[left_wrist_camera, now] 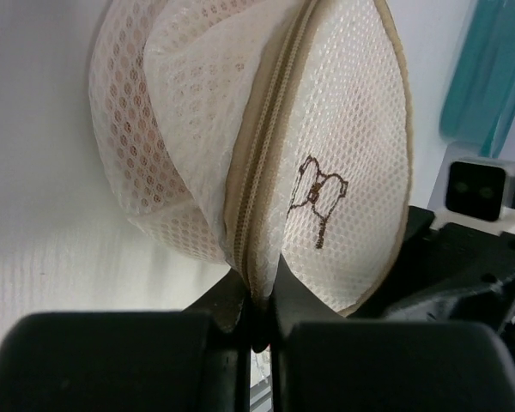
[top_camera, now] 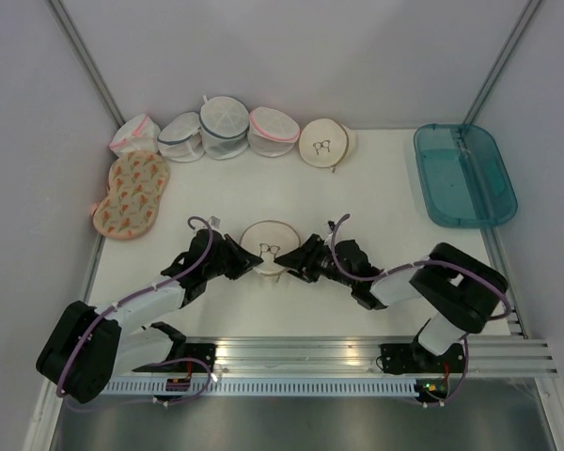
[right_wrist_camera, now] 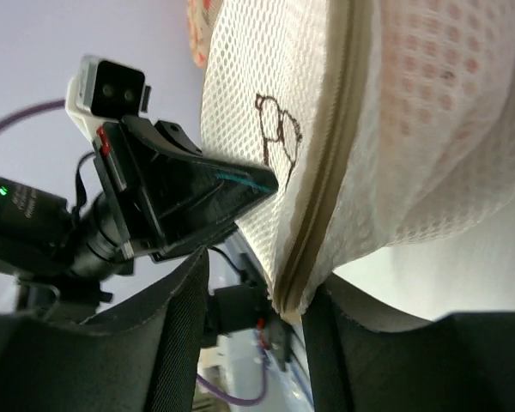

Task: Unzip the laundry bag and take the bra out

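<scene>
Laundry bag: the laundry bag point(top_camera: 269, 246) stands on its edge on the counter point(top_camera: 385, 216), between the two tools.
Zip: the tan zip rim point(left_wrist_camera: 256, 197) looks closed along all that shows. I cannot find the pull.
Bra: the bra point(left_wrist_camera: 136, 146) is inside the bag. Only a peach tint shows through the mesh.
Left tool: the left tool point(left_wrist_camera: 257, 318) is pressed together on the zip rim, at the bag's lower edge.
Right tool: the right tool point(right_wrist_camera: 256, 300) is at the bag's other side. Its fingers are apart, and the rim lies between them without being clamped, as I judge.
Step in hand: I think one side holds the bag so the other can find the pull. The task is at its beginning.
Risk one: the right tool may take only rim or mesh, because the pull is hidden. Then the zip will not run.
Risk two: the bag is light and soft. A pull could slip it out of the left pinch or drag it along the counter.
Risk three: the bra's thin strings may catch in the zip teeth.
Risk four: a second cream bag point(top_camera: 325, 144) with the same drawing lies well behind the bag and could be mistaken for it.
</scene>
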Controlling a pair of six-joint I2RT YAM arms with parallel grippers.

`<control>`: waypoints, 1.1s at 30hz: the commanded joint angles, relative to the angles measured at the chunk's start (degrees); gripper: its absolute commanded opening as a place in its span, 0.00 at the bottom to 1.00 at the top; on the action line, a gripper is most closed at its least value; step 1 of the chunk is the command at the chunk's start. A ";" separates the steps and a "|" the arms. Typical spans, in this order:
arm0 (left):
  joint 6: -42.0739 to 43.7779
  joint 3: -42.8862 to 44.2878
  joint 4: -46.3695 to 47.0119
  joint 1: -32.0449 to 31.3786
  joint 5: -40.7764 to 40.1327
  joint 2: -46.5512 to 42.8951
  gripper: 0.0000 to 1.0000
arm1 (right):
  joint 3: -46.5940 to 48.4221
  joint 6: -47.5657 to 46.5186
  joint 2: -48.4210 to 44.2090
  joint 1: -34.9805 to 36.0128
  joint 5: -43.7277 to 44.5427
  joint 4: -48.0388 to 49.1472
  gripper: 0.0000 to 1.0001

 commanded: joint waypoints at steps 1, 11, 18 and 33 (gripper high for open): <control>-2.11 2.10 1.15 -0.23 -2.43 -0.59 0.02 | 2.08 -15.70 -10.72 0.51 1.88 -19.87 0.51; -3.08 4.65 2.56 -0.23 -1.11 1.96 0.02 | 16.68 -32.34 -21.20 6.04 19.90 -65.01 0.55; -3.78 4.91 2.65 -0.23 -0.84 2.40 0.02 | 16.85 -30.41 -19.97 11.22 27.28 -69.40 0.56; -5.63 5.18 4.40 -0.32 0.83 4.77 0.02 | 20.71 -31.37 -18.05 17.20 33.00 -66.86 0.55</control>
